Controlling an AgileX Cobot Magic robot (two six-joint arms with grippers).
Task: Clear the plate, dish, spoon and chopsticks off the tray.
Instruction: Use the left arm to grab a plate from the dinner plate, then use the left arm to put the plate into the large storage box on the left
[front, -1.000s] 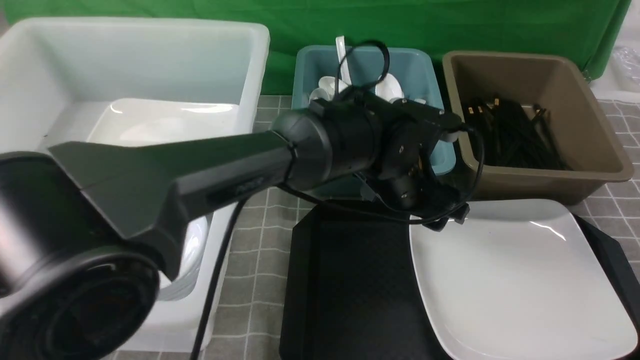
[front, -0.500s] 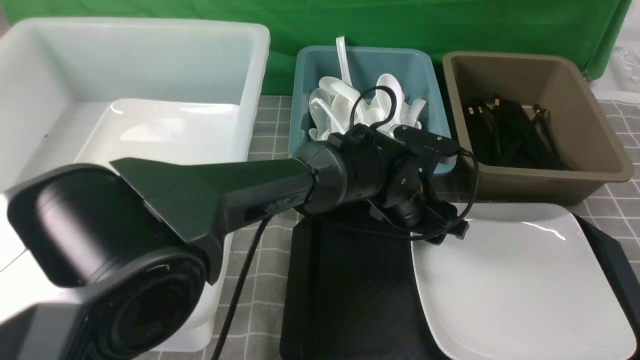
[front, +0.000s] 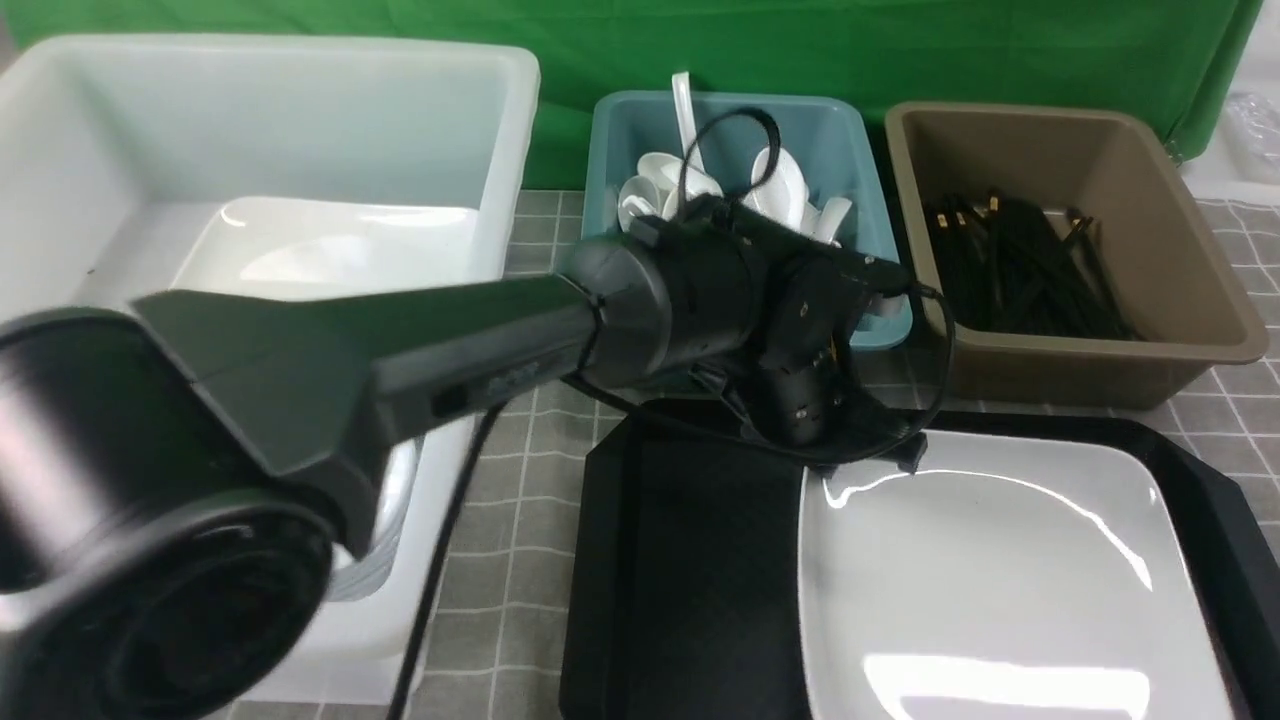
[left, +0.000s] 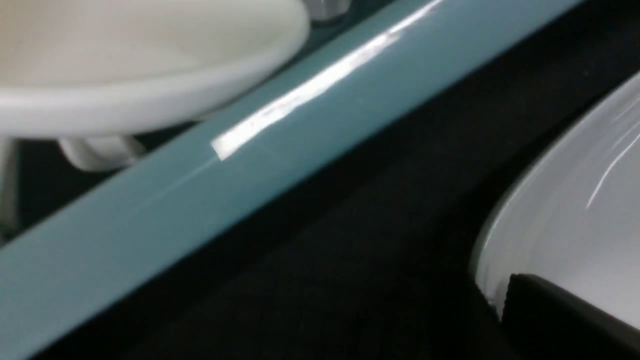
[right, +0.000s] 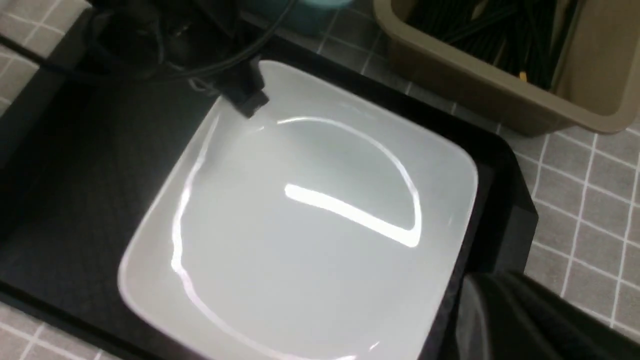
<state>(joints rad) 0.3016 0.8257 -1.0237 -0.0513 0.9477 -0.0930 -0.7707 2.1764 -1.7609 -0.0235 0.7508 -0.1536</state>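
Note:
The large white plate (front: 1000, 580) lies on the right half of the black tray (front: 690, 580). My left gripper (front: 885, 455) is at the plate's far left corner, closing on the rim. In the left wrist view one finger (left: 560, 315) presses on the plate (left: 575, 200) from above. The right wrist view shows that same gripper at the plate (right: 310, 215). My right gripper (right: 492, 300) is shut high above the table. White spoons (front: 660, 180) fill the teal tub, and black chopsticks (front: 1030, 270) lie in the brown tub. The dish is out of view.
Behind the tray stand the teal tub (front: 620, 130) and the brown tub (front: 1180, 230). A big white tub (front: 300, 130) holding a plate stands at the left. My left arm crosses in front of it. The table has a grey tiled cloth (front: 510, 480).
The left jaws are closing on the plate's far left corner. The left arm dipped, then rose again. The plate shifted, so the tray's far rim now shows behind it.

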